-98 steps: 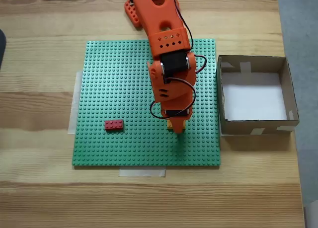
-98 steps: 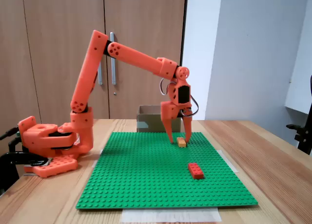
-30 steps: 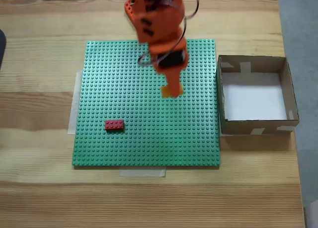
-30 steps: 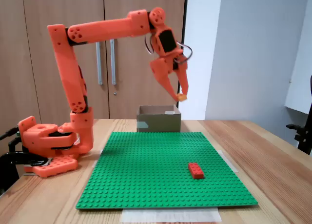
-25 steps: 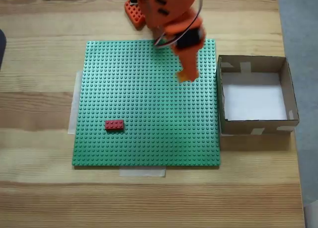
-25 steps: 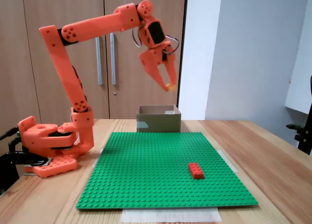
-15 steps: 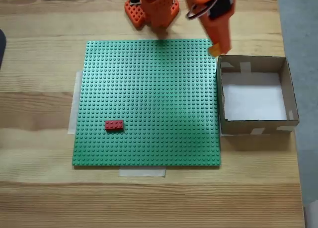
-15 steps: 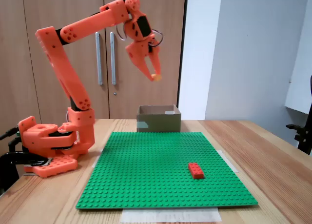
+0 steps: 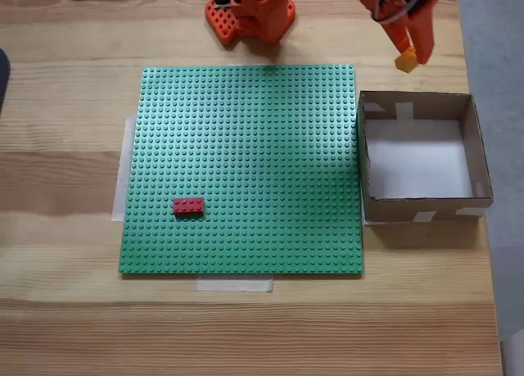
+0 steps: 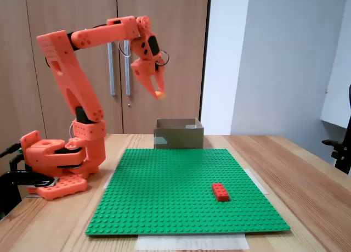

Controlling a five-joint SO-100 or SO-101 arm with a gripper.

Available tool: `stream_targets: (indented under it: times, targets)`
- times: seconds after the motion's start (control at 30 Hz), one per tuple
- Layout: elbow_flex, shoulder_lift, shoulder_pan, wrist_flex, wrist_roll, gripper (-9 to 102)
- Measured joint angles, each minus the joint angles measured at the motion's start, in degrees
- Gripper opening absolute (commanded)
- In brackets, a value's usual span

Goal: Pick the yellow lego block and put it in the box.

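Observation:
My orange gripper [image 9: 407,61] is shut on the yellow lego block [image 9: 405,62] and holds it high in the air. In a fixed view from above it sits just past the far edge of the box [image 9: 473,147], near the box's middle. From the side, the gripper [image 10: 159,93] and the yellow lego block [image 10: 159,94] hang well above the table, left of and higher than the box [image 10: 178,138]. The box is open-topped brown cardboard with a white bottom and nothing inside.
A red brick [image 9: 188,206] lies on the green studded baseplate [image 9: 246,130], left of centre; from the side the red brick [image 10: 221,191] is near the front right. The arm's base [image 9: 250,11] stands at the table's far edge. Bare wooden table surrounds the plate.
The gripper lifted the yellow block off the baseplate, then swung it up and right, from over the plate to beyond the box's far edge.

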Motion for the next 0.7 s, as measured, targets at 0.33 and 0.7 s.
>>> stream_targets:
  times: [0.33,0.7]
  targets:
    - [4.0,-2.0,0.0,-6.2,0.0,-1]
    - [-1.6,-12.0,0.0,-7.1,0.0,-1]
